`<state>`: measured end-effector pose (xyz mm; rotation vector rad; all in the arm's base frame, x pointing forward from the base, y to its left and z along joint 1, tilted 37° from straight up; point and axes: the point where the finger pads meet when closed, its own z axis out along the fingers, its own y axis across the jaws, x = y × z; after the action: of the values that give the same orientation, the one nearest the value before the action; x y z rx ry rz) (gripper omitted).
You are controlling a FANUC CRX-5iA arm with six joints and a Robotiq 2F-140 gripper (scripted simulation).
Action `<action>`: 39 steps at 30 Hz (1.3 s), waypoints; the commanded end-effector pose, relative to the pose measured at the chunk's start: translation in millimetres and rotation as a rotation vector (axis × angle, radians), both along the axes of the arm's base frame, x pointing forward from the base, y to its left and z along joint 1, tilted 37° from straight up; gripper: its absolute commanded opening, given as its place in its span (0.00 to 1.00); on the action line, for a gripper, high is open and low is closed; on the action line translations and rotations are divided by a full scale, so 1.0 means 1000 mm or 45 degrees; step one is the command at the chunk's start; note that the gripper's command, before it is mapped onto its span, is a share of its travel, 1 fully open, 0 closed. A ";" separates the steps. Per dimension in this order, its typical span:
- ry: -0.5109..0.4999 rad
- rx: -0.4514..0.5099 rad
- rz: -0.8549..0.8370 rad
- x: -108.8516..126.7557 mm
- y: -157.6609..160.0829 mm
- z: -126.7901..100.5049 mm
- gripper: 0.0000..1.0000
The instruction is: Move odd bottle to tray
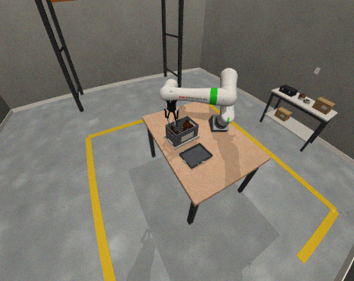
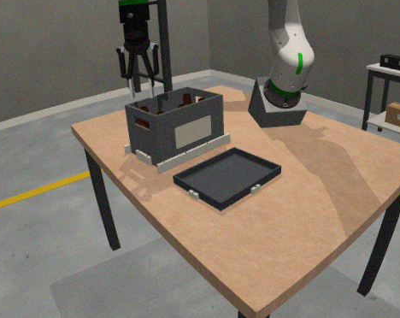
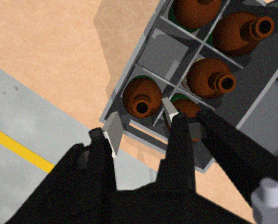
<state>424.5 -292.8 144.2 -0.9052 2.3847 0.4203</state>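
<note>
As seen from the side, hangs straight down from the white arm [image 1: 194,94], over the far left part of a wooden table [image 2: 287,217]. Directly beneath the claw [image 2: 141,93]: a dark grey crate [image 2: 159,132], open at the top, split into cells, resting on the table with pale strips along its foot. Past the crate, lower down and on the side away from the claw: a shallow dark tray [image 2: 267,167], flat on the table, just beside the crate but not touching it. Fingers parted (wider than the bottle mouth beneath, by the wrist view), clasping nothing, tips poised a little above the crate's rim at its end cells. Straight under the gap between the fingers: one brown bottle [image 3: 142,97], upright in a corner cell, mouth facing up. Next to it, half hidden behind one finger [image 3: 172,117]: a second bottle [image 3: 189,107]. Farther from the claw: three more bottles [image 3: 212,77], upright in their cells. Cannot tell from these views which neck differs; all five in the crate, none on the tray.
</note>
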 end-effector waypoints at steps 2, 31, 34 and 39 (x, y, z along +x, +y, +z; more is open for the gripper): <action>0.000 -0.001 0.000 -0.003 -0.004 0.006 0.44; 0.000 -0.001 0.000 -0.012 -0.014 0.025 0.10; 0.000 -0.001 0.000 -0.012 -0.014 0.025 0.10; 0.000 -0.001 0.000 -0.012 -0.014 0.025 0.10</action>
<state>413.0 -306.5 168.2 -0.9052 2.3844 0.4218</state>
